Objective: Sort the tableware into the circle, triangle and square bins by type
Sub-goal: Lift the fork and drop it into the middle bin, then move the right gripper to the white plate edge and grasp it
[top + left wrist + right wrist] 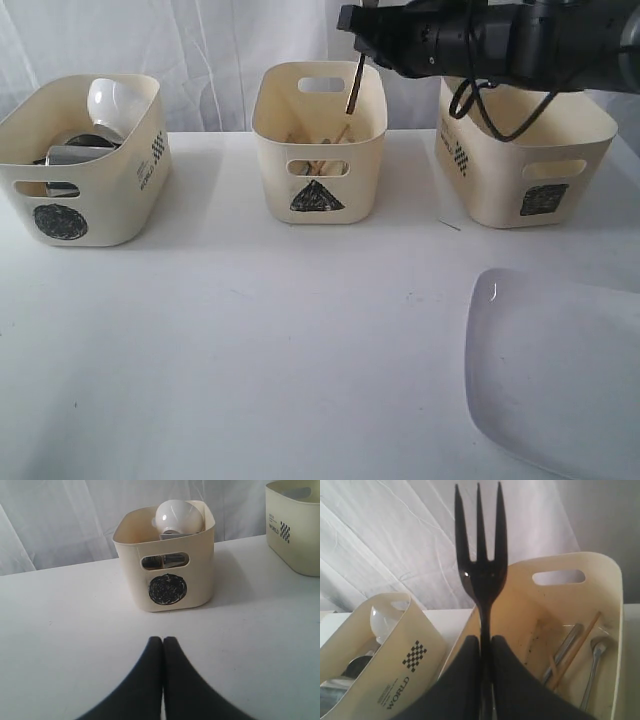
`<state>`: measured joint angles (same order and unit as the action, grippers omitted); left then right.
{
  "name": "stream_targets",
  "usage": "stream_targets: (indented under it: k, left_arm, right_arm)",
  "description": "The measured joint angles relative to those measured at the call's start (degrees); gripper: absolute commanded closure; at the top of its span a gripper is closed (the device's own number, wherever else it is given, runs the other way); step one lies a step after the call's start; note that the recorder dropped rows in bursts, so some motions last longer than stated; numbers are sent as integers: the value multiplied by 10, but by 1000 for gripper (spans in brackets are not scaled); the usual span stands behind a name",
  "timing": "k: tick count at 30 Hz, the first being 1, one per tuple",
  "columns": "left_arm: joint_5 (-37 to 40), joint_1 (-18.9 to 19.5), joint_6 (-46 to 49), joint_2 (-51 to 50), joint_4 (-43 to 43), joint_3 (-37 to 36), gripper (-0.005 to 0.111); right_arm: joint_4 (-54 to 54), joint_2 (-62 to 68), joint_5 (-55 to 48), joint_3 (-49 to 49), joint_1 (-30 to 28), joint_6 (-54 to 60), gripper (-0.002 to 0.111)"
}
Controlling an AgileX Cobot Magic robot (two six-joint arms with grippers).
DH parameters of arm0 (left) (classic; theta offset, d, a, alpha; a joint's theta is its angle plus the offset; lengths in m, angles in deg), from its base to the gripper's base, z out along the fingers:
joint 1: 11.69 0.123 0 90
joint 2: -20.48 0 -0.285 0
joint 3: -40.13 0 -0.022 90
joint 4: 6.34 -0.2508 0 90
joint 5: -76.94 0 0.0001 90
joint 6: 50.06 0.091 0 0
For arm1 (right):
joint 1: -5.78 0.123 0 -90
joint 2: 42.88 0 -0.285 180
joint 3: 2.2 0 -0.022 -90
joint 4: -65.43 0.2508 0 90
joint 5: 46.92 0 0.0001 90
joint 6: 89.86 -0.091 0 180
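Note:
My right gripper [485, 640] is shut on the handle of a black fork [480, 570]. It holds the fork [355, 88] upright above the triangle bin [320, 140] in the middle, tines pointing up. That bin holds wooden and metal chopsticks [572, 650] and a spoon [595, 652]. The circle bin [85, 165] on the left holds a white bowl [112, 100] and steel ware [75, 155]. On the right stands the square bin [525, 160]. A large white square plate [560, 370] lies at the front right. My left gripper [163, 640] is shut and empty, low over the table, facing the circle bin [167, 575].
White cloth hangs behind the white table [250, 340]. My right arm [500, 40] reaches in from the upper right and crosses above the square bin, hiding part of its rim. The left arm is outside the exterior view.

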<state>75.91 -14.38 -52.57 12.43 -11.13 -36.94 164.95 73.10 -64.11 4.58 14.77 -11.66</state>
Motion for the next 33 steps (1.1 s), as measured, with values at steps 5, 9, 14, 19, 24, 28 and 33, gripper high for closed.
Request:
stream_targets:
  k: [5, 9, 14, 19, 24, 28, 33]
  left_arm:
    - [0, 0, 0, 0, 0, 0, 107]
    - [0, 0, 0, 0, 0, 0, 107]
    - [0, 0, 0, 0, 0, 0, 107]
    - [0, 0, 0, 0, 0, 0, 107]
    - [0, 0, 0, 0, 0, 0, 107]
    - [0, 0, 0, 0, 0, 0, 107]
    - [0, 0, 0, 0, 0, 0, 107]
  right_arm:
    - [4, 62, 4, 64, 0, 4, 108]
    - [4, 121, 3, 121, 0, 4, 93]
    - [4, 184, 7, 184, 0, 5, 53]
    - [-14, 193, 3, 193, 0, 5, 62]
    - [-143, 123, -40, 131, 0, -7, 67]
    - [-292, 18, -9, 9, 0, -48, 65]
    - [-486, -129, 36, -191, 12, -156, 64]
